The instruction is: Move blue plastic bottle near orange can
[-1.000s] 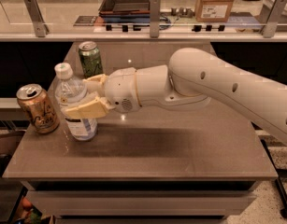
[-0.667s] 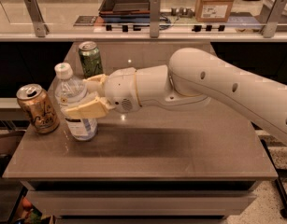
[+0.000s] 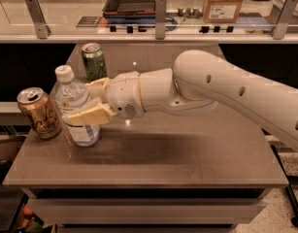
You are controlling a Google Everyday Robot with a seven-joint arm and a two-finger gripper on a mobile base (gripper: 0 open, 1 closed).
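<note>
Our gripper [image 3: 85,102] is opening around the blue plastic bottle [image 3: 71,94] mid-body, and it stands upright, we judge, just beside the orange can [image 3: 39,113].

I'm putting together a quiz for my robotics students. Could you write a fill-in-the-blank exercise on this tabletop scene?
The gripper is opening around the blue plastic bottle, whose cap is ____. In the camera view, the orange can stands just ____ of the bottle. The green can stands ____ the bottle, toward the back edge of the table. All three containers stand ____.
Missing words: white; left; behind; upright.
</note>
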